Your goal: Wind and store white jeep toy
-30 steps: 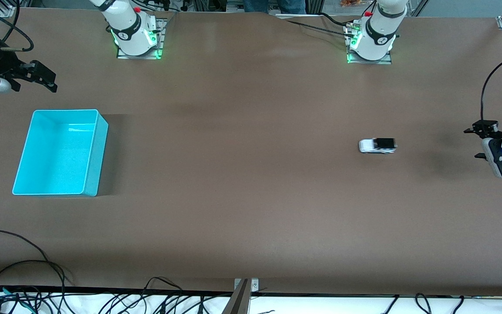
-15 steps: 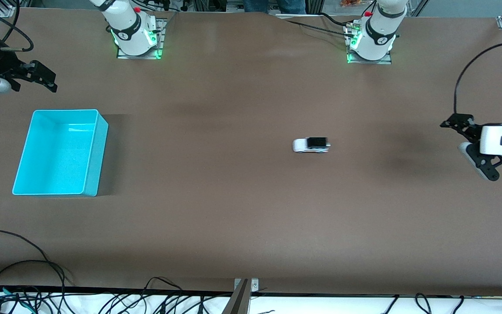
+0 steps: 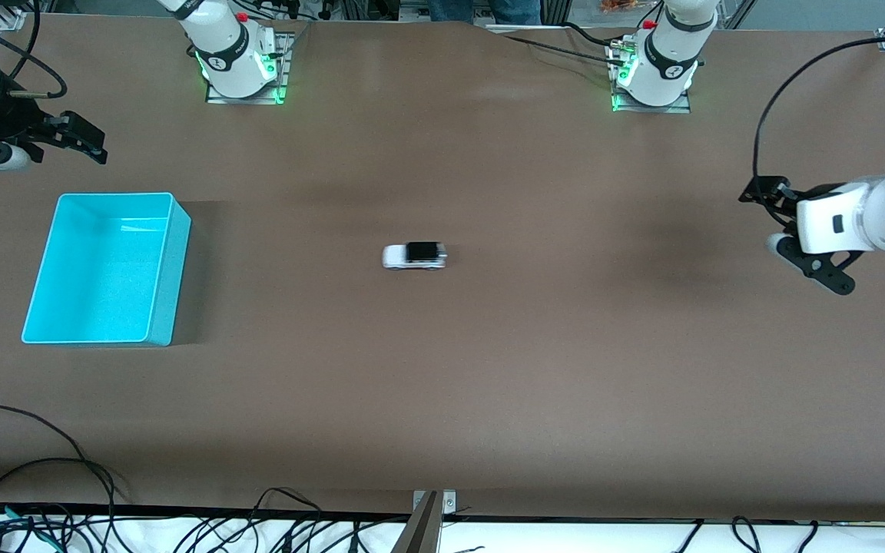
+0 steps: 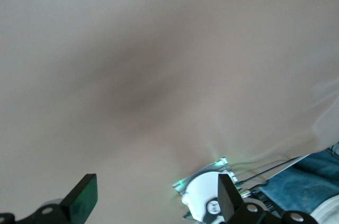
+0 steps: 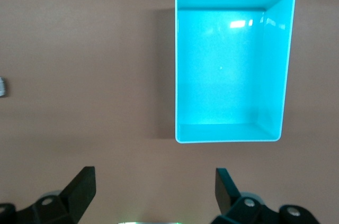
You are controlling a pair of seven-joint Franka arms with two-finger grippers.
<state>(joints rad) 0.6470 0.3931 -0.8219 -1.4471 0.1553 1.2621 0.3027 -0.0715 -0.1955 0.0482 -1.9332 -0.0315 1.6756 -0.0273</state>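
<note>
Right hand (image 3: 66, 138) open wide, empty, waiting above tabletop (image 3: 488, 369) just beside cyan bin (image 3: 170, 269), at bin's edge nearest the bases. White jeep toy (image 3: 414, 256) on tabletop mid-span, well apart from both hands; a second ago near left hand, now rolled roughly halfway toward bin, untouched. Suggests winding done, run in progress; storing still pending. Left hand (image 3: 800, 234) wide, empty, risen clear at left arm's end.

cyan bin (image 5: 233, 65) on brown table (image 5: 79, 75) | right gripper (image 5: 153, 192) fingers (image 5: 82, 184) apart, holding nothing
</note>
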